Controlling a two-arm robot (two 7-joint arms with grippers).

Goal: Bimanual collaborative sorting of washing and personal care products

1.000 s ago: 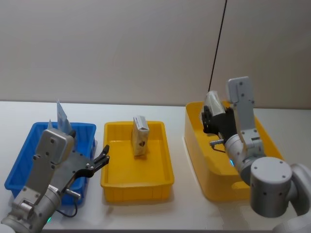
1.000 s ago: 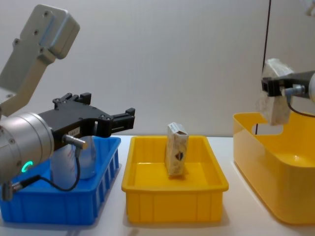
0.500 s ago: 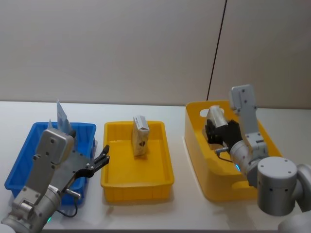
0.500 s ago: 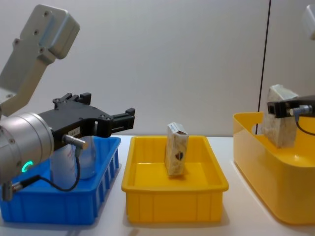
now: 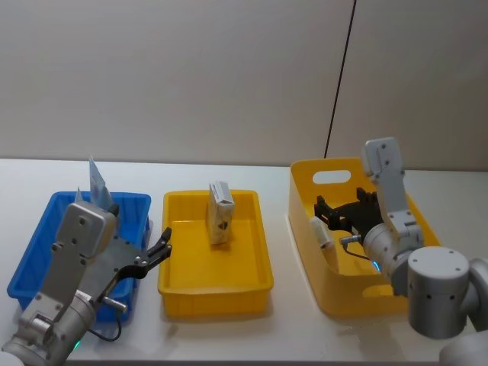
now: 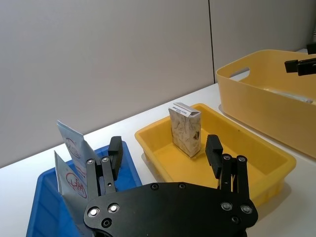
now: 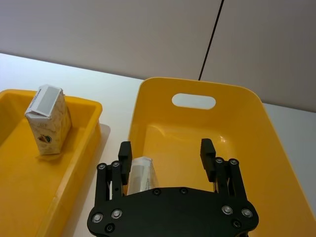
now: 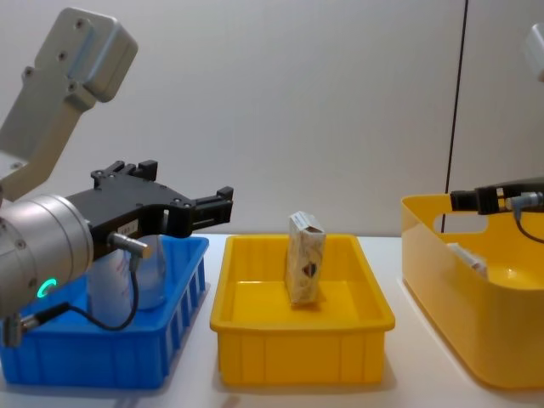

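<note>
yellow tray (image 5: 229, 263): shallow, at the middle of the table (image 5: 286, 252).
standing carton (image 5: 220, 214): cream with a dark mark; upright inside the yellow tray, toward its rear wall.
blue crate (image 5: 34, 255): on the table just left of the yellow tray.
white tube (image 6: 74, 146): red print; standing sealed end up in the blue crate, left of the yellow tray.
second tube (image 6: 66, 177): also red-printed; just beside the white tube, same crate.
deep bin (image 5: 343, 293): yellow, handle slot in the rear wall; right of the yellow tray, apart from it.
lying carton (image 7: 139, 177): on its side on the deep bin floor, at the wall nearest the yellow tray.
left gripper (image 6: 164, 143): fingers spread wide, holding nothing; above the yellow tray's left rim, pointing across the tray.
right gripper (image 7: 166, 147): fingers spread wide, empty; right of the yellow tray, over the deep bin at about rim height, above the lying carton without touching it.
</note>
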